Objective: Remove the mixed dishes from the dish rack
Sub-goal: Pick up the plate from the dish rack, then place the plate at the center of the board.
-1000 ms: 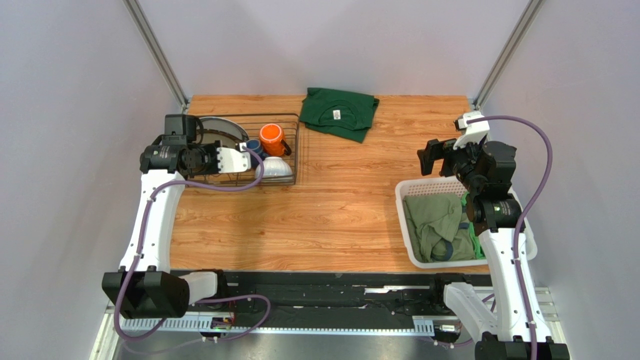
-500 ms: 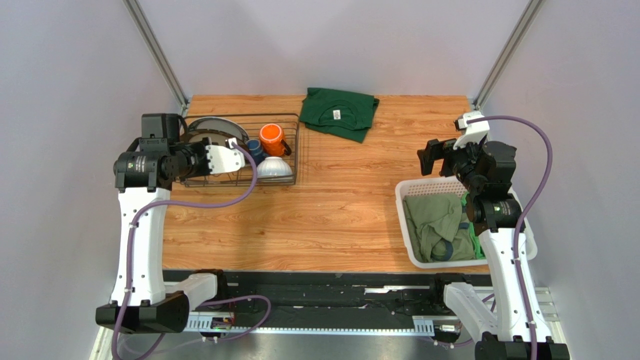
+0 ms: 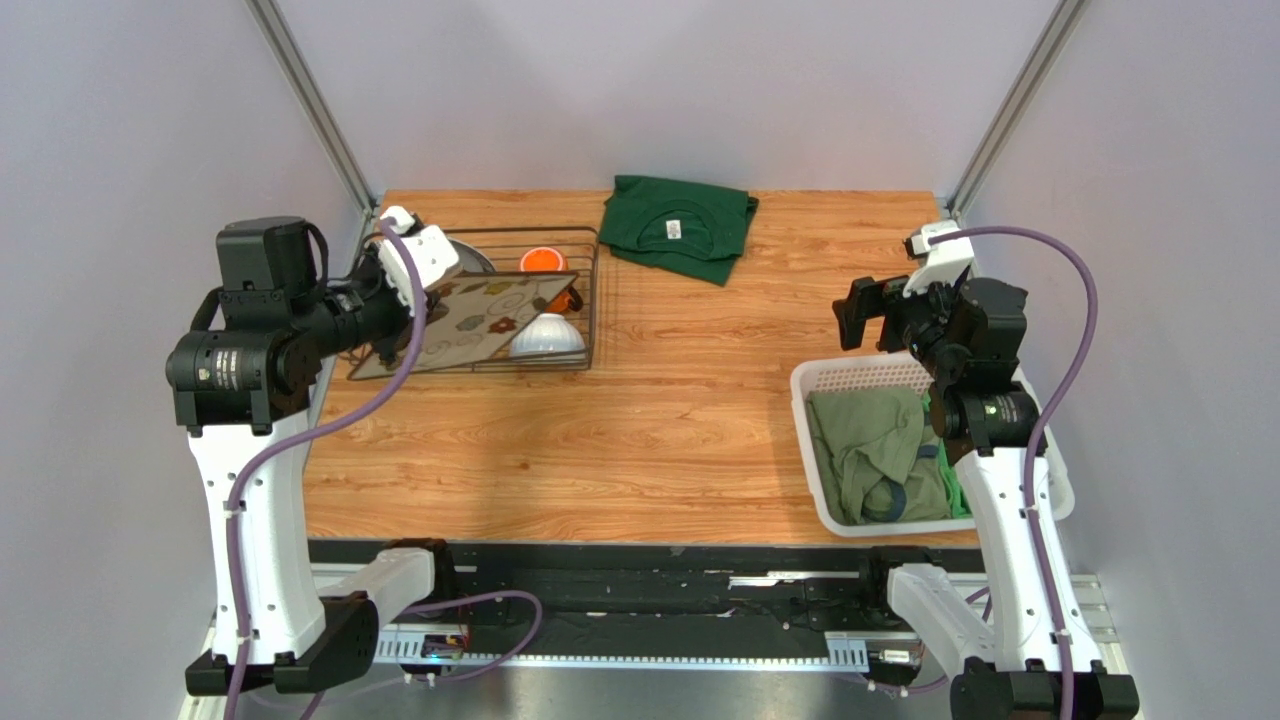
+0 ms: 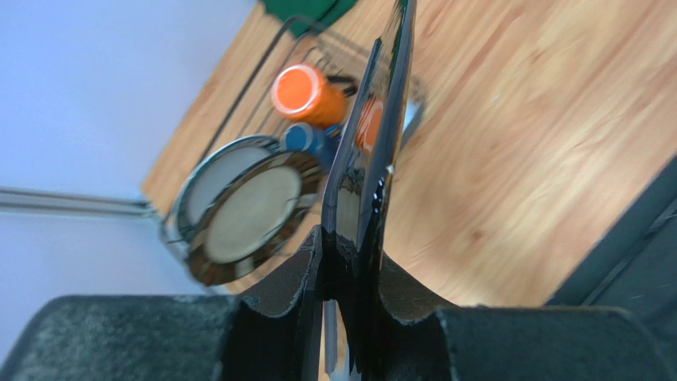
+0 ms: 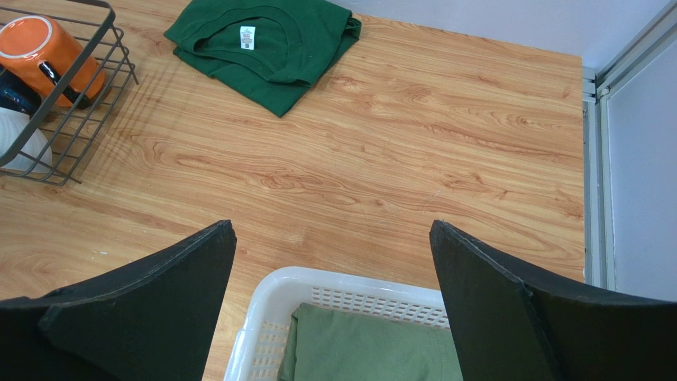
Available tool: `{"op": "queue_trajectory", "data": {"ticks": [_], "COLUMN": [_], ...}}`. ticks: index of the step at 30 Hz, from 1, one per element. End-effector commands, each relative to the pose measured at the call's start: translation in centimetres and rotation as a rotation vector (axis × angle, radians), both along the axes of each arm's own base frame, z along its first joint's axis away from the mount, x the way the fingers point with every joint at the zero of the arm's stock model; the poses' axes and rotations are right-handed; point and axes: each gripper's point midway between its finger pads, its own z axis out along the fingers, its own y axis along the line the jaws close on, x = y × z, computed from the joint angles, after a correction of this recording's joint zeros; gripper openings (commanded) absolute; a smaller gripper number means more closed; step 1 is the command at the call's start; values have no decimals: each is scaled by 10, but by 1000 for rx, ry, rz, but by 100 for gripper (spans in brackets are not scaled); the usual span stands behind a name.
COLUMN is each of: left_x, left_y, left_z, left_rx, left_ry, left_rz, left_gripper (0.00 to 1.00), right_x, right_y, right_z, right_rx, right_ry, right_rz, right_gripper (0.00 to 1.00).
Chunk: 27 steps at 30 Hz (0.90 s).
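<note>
The wire rack (image 3: 589, 308) sits at the desk's 10 o'clock corner. The square plate (image 3: 484, 318), cream with coloured flowers, is pinched at its 9 o'clock edge in the left claw (image 4: 350, 252) and held tilted above the rack, hiding much of it from overhead. The round plate (image 4: 248, 208), dark-rimmed and pale in the middle, leans at the rack's 11 o'clock. The orange mug (image 3: 541, 261) is at 1 o'clock, with the blue mug (image 4: 303, 136) just beside it. The white bowl (image 3: 550, 344) is at 4 o'clock.

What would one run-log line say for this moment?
left gripper shut on square plate, over dish rack | right gripper open, empty
</note>
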Motion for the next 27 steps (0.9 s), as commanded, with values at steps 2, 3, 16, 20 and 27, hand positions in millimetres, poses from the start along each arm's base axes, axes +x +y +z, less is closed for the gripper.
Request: {"op": "queue_trajectory", "data": {"ticks": [2, 3, 16, 20, 27], "left_x": [-25, -27, -10, -1, 11], "left_y": [-55, -64, -102, -121, -156], "left_z": [57, 57, 7, -13, -64], "left_rx": [-390, -468, -823, -876, -944], "left_ry": [7, 63, 410, 513, 644], "left_rz": [-134, -154, -165, -186, -183], "left_gripper": [0, 0, 0, 0, 0], "right_x": [2, 2, 3, 2, 2], "right_y": [0, 0, 7, 10, 11], "right_z": [8, 9, 0, -1, -2], "right_rx": [-13, -14, -2, 0, -4], "right_ry": [-38, -45, -32, -38, -40], "right_rz": [3, 5, 45, 63, 74], "right_gripper": [100, 99, 100, 100, 100]}}
